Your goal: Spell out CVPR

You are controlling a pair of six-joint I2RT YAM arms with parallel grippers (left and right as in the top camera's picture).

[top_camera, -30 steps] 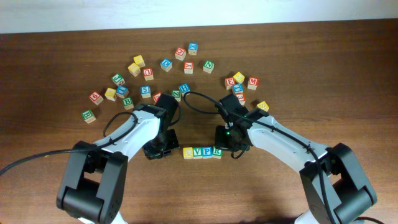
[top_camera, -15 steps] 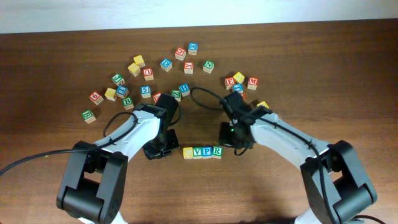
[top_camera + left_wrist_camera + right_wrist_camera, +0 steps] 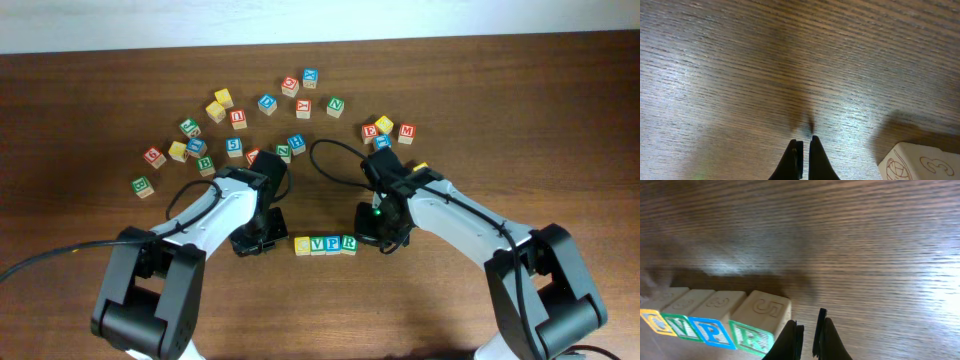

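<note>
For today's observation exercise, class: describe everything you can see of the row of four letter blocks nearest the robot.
The row of four blocks lies on the wooden table: pale wooden cubes, side by side and touching, their letters reading C, V, P, R in yellow, green, blue, green. Other faces carry embossed marks. The right gripper sits beside the R block; whether it touches is unclear.

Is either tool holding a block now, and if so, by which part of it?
Nothing is held. The left tool and the right tool are both shut and empty; the right one stands beside the R block.
</note>
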